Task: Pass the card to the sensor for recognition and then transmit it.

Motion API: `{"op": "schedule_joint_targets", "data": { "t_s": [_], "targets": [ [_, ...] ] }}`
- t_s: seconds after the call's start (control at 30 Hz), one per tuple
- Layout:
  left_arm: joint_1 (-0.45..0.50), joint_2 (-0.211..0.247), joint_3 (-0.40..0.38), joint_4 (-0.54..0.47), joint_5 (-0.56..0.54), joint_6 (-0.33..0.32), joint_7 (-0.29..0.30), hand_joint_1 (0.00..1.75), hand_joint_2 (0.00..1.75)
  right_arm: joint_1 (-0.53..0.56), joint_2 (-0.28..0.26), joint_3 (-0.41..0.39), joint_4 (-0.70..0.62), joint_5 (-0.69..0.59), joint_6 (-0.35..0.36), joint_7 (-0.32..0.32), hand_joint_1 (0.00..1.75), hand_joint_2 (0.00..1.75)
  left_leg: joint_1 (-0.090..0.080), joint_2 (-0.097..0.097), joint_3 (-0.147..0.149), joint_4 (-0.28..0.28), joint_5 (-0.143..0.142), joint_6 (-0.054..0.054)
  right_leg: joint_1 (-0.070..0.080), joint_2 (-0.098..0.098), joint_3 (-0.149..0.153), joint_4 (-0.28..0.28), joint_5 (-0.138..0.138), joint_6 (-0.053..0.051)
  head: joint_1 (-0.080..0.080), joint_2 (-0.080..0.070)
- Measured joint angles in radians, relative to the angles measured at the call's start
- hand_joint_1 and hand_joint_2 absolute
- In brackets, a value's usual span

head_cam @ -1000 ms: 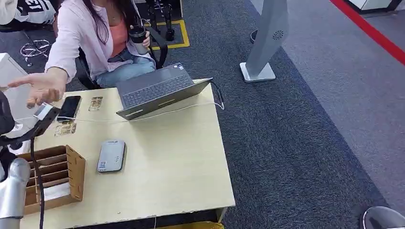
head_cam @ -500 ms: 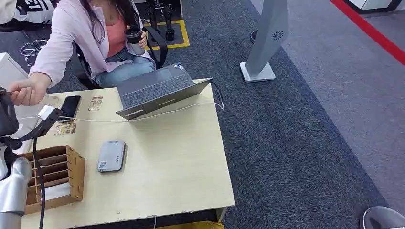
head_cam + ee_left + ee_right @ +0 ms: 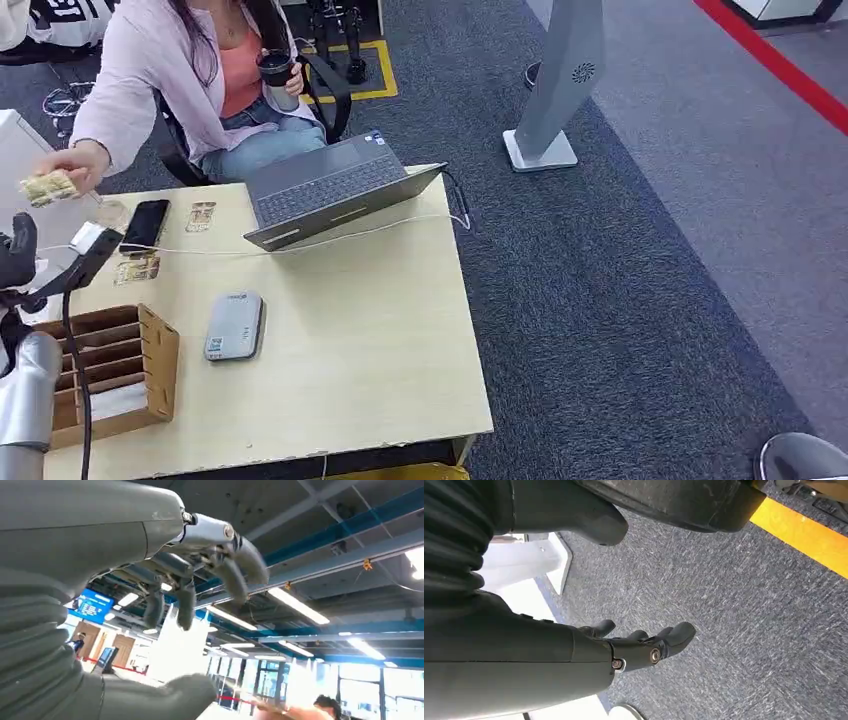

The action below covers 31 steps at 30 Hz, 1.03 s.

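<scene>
Card (image 3: 47, 187) sits in a person's hand (image 3: 78, 165); both robot hands (image 3: 200, 580) (image 3: 644, 642) spread, empty; no writing legible.

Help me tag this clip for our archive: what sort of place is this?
Probably an indoor exhibition or demo hall: a wooden table with an open laptop stands on grey carpet beside a kiosk stand, and the left wrist view shows an exposed industrial ceiling with strip lights.

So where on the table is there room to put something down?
The biggest bare patch of the table runs from the grey sensor box to the right edge, below the laptop. The far left is crowded: phone, cards, cable, and the wooden card rack.
</scene>
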Motion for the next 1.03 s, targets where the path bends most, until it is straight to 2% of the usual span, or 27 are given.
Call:
{"op": "schedule_joint_targets", "data": {
  "t_s": [0.17, 0.4, 0.47, 0.5, 0.53, 0.57, 0.63, 0.67, 0.7, 0.73, 0.77, 0.8, 0.83, 0.87, 0.9, 0.97, 1.0, 1.03],
  "targets": [
    [0.049, -0.015, 0.018, -0.055, 0.068, 0.000, -0.068, 0.00, 1.75, 0.001, 0.000, 0.000, 0.000, -0.001, 0.000, -0.001, 0.00, 1.75, 0.000, 0.000, 0.000, 0.000, 0.000, 0.000, 0.000, 0.000, 0.000, 0.000, 0.000, 0.000, 0.000, 0.000],
    [0.100, -0.033, 0.039, -0.125, 0.112, 0.001, -0.103, 0.00, 1.75, 0.002, 0.000, 0.000, 0.000, -0.002, -0.001, -0.001, 0.00, 1.75, 0.000, 0.000, 0.000, 0.000, 0.000, 0.000, 0.000, 0.000, 0.000, 0.000, 0.000, 0.000, 0.000, 0.000],
    [0.129, -0.036, 0.042, -0.155, 0.194, -0.003, -0.143, 0.00, 1.75, 0.002, 0.000, 0.000, 0.000, -0.003, -0.003, -0.002, 0.00, 1.75, 0.000, 0.000, 0.000, 0.000, 0.000, 0.000, 0.000, 0.000, 0.000, 0.000, 0.000, 0.000, 0.000, 0.000],
    [0.160, -0.038, 0.042, -0.187, 0.289, -0.025, -0.189, 0.00, 1.75, 0.002, 0.000, -0.001, 0.000, -0.007, -0.006, -0.006, 0.00, 1.75, 0.000, 0.002, 0.001, 0.000, -0.001, -0.001, 0.000, 0.002, 0.000, 0.000, 0.000, 0.000, 0.000, 0.000],
    [0.203, -0.040, 0.042, -0.242, 0.450, -0.080, -0.261, 0.00, 1.75, 0.003, 0.000, -0.003, 0.000, -0.011, -0.010, -0.011, 0.00, 1.75, 0.000, 0.004, 0.001, -0.001, -0.002, 0.000, 0.000, 0.004, 0.001, 0.000, 0.000, 0.000, 0.000, 0.000],
    [0.266, -0.043, 0.042, -0.306, 0.666, -0.188, -0.351, 0.00, 1.75, 0.004, 0.000, -0.006, 0.000, -0.016, -0.014, -0.016, 0.00, 1.75, -0.001, 0.006, 0.000, -0.002, -0.004, 0.000, 0.000, 0.006, 0.002, 0.000, 0.000, 0.000, 0.002, 0.000],
    [0.440, -0.051, 0.067, -0.458, 1.125, -0.453, -0.523, 0.00, 1.75, 0.006, 0.000, -0.014, 0.000, -0.034, -0.018, -0.022, 0.00, 1.75, -0.001, 0.015, 0.005, -0.002, -0.009, -0.002, -0.001, 0.015, 0.003, 0.000, -0.003, 0.001, 0.000, 0.000],
    [0.531, -0.063, 0.096, -0.528, 1.317, -0.597, -0.589, 0.00, 1.75, 0.010, 0.000, -0.020, 0.000, -0.040, -0.019, -0.025, 0.00, 1.75, -0.001, 0.019, 0.007, -0.002, -0.010, -0.001, -0.001, 0.019, 0.003, 0.000, -0.004, 0.001, -0.003, 0.000],
    [0.609, -0.092, 0.154, -0.590, 1.493, -0.786, -0.635, 0.00, 1.75, 0.015, 0.000, -0.029, 0.000, -0.049, -0.022, -0.026, 0.00, 1.75, -0.001, 0.019, 0.007, -0.002, -0.011, 0.000, -0.001, 0.019, 0.003, 0.000, -0.005, 0.002, -0.003, 0.000],
    [0.652, -0.117, 0.226, -0.621, 1.612, -0.958, -0.631, 0.00, 1.75, 0.021, 0.000, -0.035, 0.000, -0.056, -0.026, -0.027, 0.00, 1.75, -0.001, 0.016, 0.005, -0.002, -0.011, 0.000, -0.001, 0.017, 0.002, 0.000, -0.007, 0.003, -0.003, 0.000],
    [0.674, -0.139, 0.335, -0.634, 1.727, -1.150, -0.595, 0.00, 1.75, 0.024, 0.000, -0.041, 0.000, -0.060, -0.032, -0.028, 0.00, 1.75, 0.000, 0.012, 0.004, -0.002, -0.012, 0.001, -0.001, 0.012, 0.003, 0.000, -0.009, 0.002, 0.002, 0.000],
    [0.683, -0.154, 0.450, -0.633, 1.838, -1.282, -0.528, 0.00, 1.75, 0.025, 0.000, -0.048, 0.000, -0.066, -0.039, -0.032, 0.00, 1.75, 0.000, 0.012, 0.004, -0.002, -0.012, 0.001, -0.001, 0.012, 0.002, 0.000, -0.009, 0.002, 0.005, 0.000],
    [0.677, -0.164, 0.603, -0.606, 1.973, -1.393, -0.422, 0.00, 1.75, 0.025, 0.000, -0.054, 0.000, -0.068, -0.045, -0.035, 0.00, 1.75, 0.000, 0.012, 0.005, -0.002, -0.012, 0.000, 0.000, 0.012, 0.002, 0.000, -0.009, 0.002, 0.005, 0.000],
    [0.667, -0.167, 0.728, -0.575, 2.072, -1.447, -0.336, 0.00, 1.75, 0.026, 0.000, -0.059, 0.000, -0.068, -0.049, -0.038, 0.00, 1.75, 0.000, 0.013, 0.006, -0.002, -0.013, -0.001, 0.000, 0.013, 0.002, 0.000, -0.010, 0.001, 0.005, 0.000],
    [0.657, -0.162, 0.839, -0.524, 2.145, -1.483, -0.281, 0.00, 1.75, 0.026, 0.000, -0.061, 0.000, -0.067, -0.055, -0.039, 0.00, 1.75, 0.000, 0.013, 0.007, -0.002, -0.014, -0.001, 0.000, 0.013, 0.003, 0.000, -0.011, 0.000, 0.001, 0.000],
    [0.630, -0.126, 1.007, -0.358, 2.181, -1.505, -0.267, 0.00, 1.75, 0.026, 0.000, -0.063, 0.001, -0.066, -0.060, -0.045, 0.00, 1.75, 0.001, 0.012, 0.008, -0.002, -0.014, -0.002, 0.000, 0.011, 0.004, 0.000, -0.011, -0.001, -0.002, 0.000],
    [0.623, -0.112, 1.075, -0.269, 2.173, -1.496, -0.285, 0.00, 0.00, 0.025, 0.000, -0.066, 0.001, -0.068, -0.066, -0.051, 0.00, 1.75, 0.002, 0.011, 0.008, -0.003, -0.014, -0.002, 0.001, 0.010, 0.004, 0.000, -0.012, -0.001, -0.002, 0.000],
    [0.616, -0.101, 1.117, -0.199, 2.163, -1.485, -0.299, 0.00, 0.00, 0.023, 0.000, -0.069, 0.001, -0.072, -0.071, -0.057, 0.00, 1.75, 0.001, 0.010, 0.008, -0.003, -0.013, -0.002, 0.001, 0.009, 0.005, 0.000, -0.012, -0.001, 0.000, 0.000]
  ]
}}
